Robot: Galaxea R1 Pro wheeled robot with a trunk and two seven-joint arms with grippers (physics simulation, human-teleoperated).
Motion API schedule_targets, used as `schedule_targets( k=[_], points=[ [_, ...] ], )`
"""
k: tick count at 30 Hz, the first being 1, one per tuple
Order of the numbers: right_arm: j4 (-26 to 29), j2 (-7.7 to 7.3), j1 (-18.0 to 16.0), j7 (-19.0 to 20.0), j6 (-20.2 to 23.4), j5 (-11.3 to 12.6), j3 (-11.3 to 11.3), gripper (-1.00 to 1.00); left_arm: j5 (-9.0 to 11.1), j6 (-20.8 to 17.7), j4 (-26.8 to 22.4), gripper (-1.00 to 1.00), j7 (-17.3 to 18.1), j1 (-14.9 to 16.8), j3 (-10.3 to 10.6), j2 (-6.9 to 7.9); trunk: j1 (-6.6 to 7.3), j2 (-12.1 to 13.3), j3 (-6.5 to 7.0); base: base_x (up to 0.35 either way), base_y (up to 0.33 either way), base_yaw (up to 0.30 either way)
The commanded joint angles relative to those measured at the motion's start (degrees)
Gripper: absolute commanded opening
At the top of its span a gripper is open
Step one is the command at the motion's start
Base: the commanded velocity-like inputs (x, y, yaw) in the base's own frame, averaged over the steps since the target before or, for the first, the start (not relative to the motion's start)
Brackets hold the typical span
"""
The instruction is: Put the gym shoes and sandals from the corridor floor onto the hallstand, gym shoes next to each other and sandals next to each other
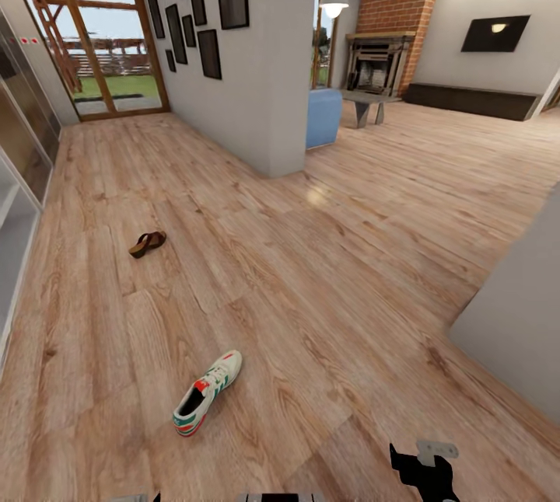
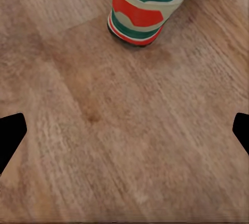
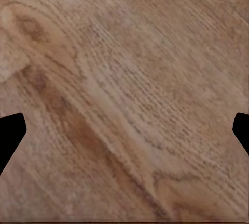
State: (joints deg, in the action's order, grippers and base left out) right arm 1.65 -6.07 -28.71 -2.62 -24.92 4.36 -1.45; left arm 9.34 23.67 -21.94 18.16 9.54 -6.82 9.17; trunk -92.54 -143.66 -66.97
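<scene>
Floor: light brown wood-grain plank corridor floor point(image 1: 327, 284), the landmark for everything below
Gym shoe: one white lace-up sneaker with green side stripes, red-orange heel patch and teal-edged sole point(image 1: 207, 392) lies on the planks on its sole, toe pointing away from the robot
Sandal: one small brown leather slip-on sandal point(image 1: 147, 242) rests on the same planks, farther up the corridor than the sneaker and well apart from it
Left pincer: in the left wrist view its two dark fingertips point(image 2: 11, 135) stand wide apart over bare planks, nothing between them; the left gripper point(image 2: 124, 135) hangs above the floor with the sneaker's heel point(image 2: 142, 11) ahead of it, beyond the fingertips and not touching them
Right pincer: the right gripper point(image 3: 124, 135) is likewise spread over plain wood grain, empty; in the head view a black arm part point(image 1: 424, 471) shows low over the floor, well apart from the sneaker
Wall: a grey wall with dark picture frames point(image 1: 187, 12) rises from the floor's far side
</scene>
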Motion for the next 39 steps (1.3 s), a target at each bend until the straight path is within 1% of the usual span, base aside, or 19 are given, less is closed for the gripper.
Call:
schedule_targets(
  k=[1,19,20,23,24,25,26,29,30,33,35,38,39],
  points=[
    [-0.05,0.00,-0.03,0.16,-0.22,0.42,-0.08,1.00,0.50,-0.03,0.06,1.00,0.56,0.03,-0.20,-0.01,-0.01,-0.03,-0.27,0.000,0.000,0.000],
    [0.46,-0.07,-0.05,0.39,-0.22,0.31,-0.03,1.00,0.43,-0.45,0.06,1.00,0.56,0.39,-0.10,0.13,-0.48,-0.27,-4.26,0.000,0.000,0.000],
    [3.27,-0.28,-0.06,0.46,-0.24,0.29,-0.04,1.00,0.42,-0.75,-0.09,1.00,0.56,0.65,-0.06,0.11,-0.50,-0.29,-4.48,0.000,0.000,0.000],
    [7.99,-0.35,-0.05,0.49,0.11,0.18,-0.04,1.00,0.42,-0.91,-0.49,1.00,0.45,1.01,-0.05,0.16,-0.58,-0.33,-5.15,0.000,0.000,0.000],
    [11.67,-0.38,-0.04,0.50,0.62,0.08,-0.02,1.00,0.42,-1.01,-0.67,1.00,0.15,1.67,-0.03,0.24,-0.60,-0.34,-5.37,0.000,0.000,0.000],
    [13.45,-0.39,-0.04,0.50,0.98,0.04,-0.03,1.00,0.41,-1.04,-0.72,1.00,-0.09,2.13,0.00,0.27,-0.63,-0.35,-5.59,0.000,0.000,0.000],
    [18.40,-0.41,-0.03,0.51,2.81,-0.07,-0.03,1.00,0.38,-1.15,-0.49,1.00,-0.99,3.83,0.13,0.42,-0.66,-0.37,-5.81,0.000,0.000,0.000],
    [23.00,-0.42,-0.03,0.51,5.84,-0.36,-0.04,1.00,0.35,-1.22,-0.26,1.00,-1.88,5.50,0.23,0.63,-0.73,-0.41,-6.47,0.000,0.000,0.000],
    [27.55,-0.43,-0.03,0.54,9.54,-0.78,-0.04,1.00,0.34,-1.32,-0.15,1.00,-2.44,6.89,0.29,0.83,-0.76,-0.42,-6.70,0.000,0.000,0.000],
    [31.79,-0.43,-0.03,0.57,13.12,-1.06,-0.01,1.00,0.27,-1.40,-0.09,1.00,-2.73,8.07,0.33,1.00,-0.84,-0.46,-7.36,0.000,0.000,0.000],
    [32.40,0.23,-0.32,0.49,13.73,-1.53,0.30,1.00,-0.38,-2.05,-0.74,1.00,-2.85,8.72,0.52,0.86,-0.84,-0.46,-7.35,0.000,0.000,0.000],
    [33.37,0.35,-0.38,0.50,14.69,-1.50,0.34,1.00,-1.34,-2.64,-1.01,1.00,-2.92,9.36,0.51,0.70,-0.84,-0.46,-7.35,0.000,0.000,0.000],
    [33.69,0.38,-0.39,0.50,15.01,-1.49,0.33,1.00,-1.00,-2.30,-0.85,1.00,-2.95,9.03,0.52,0.64,-0.84,-0.46,-7.35,0.000,0.000,0.000]
  ],
)
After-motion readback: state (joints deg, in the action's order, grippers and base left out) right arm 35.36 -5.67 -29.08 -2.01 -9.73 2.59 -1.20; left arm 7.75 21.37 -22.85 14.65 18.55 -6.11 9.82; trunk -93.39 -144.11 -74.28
